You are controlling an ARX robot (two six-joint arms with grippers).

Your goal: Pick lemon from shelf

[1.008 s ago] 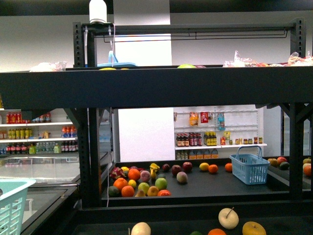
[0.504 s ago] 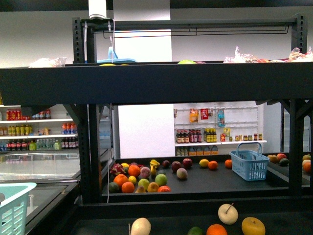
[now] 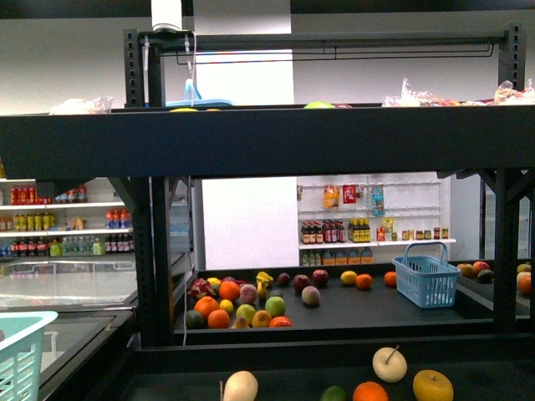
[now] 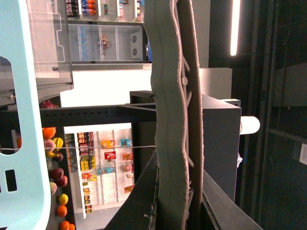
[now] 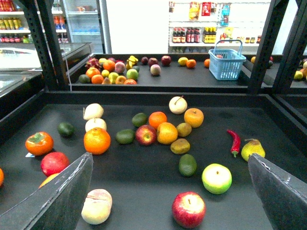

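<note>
Confusion between fruits is my main worry. My right fingers (image 5: 62,196) are wide apart and hold nothing, above the near tier of the shelf (image 3: 267,142). My left fingers (image 4: 168,120) are pressed together, also with nothing between them. The lemon (image 5: 183,61), as I judge it, is the small yellow fruit on the far tier, just beside an orange (image 5: 191,63) and near the blue basket (image 5: 227,63). From here I cannot be sure of it. The yellow apple (image 5: 194,117) on the near tier has a similar colour, so I could take the wrong one. The far tier also lies behind a black upright (image 5: 263,45) and a tall edge, which my arm could hit
</note>
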